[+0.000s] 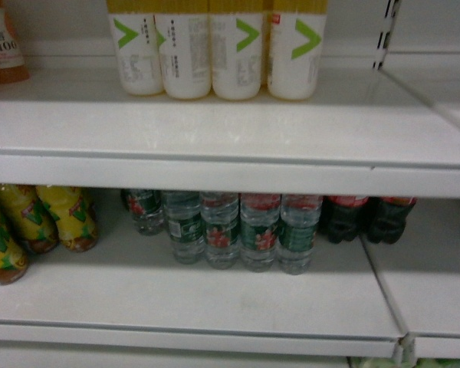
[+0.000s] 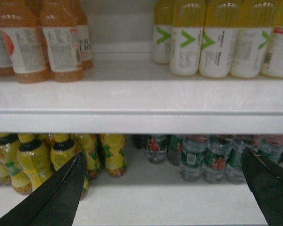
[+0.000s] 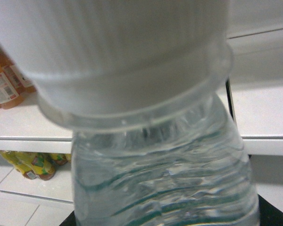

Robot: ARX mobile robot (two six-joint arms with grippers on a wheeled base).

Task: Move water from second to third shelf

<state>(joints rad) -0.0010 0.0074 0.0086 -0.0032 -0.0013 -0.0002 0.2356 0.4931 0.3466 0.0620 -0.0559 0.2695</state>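
Filling the right wrist view, a water bottle [image 3: 165, 174] stands upright right at the lens, white ribbed cap on top; dark claw parts edge its base, so the right claw looks clamped on it. The left claw [image 2: 165, 188] hangs wide apart and empty before the white shelves [image 2: 141, 101]. Further back, more green-labelled water bottles [image 1: 241, 230] stand grouped on the lower shelf [image 1: 215, 303], between yellow bottles [image 1: 38, 226] and dark cola bottles [image 1: 364, 218]. Above, white-labelled bottles [image 1: 215, 50] line the upper shelf.
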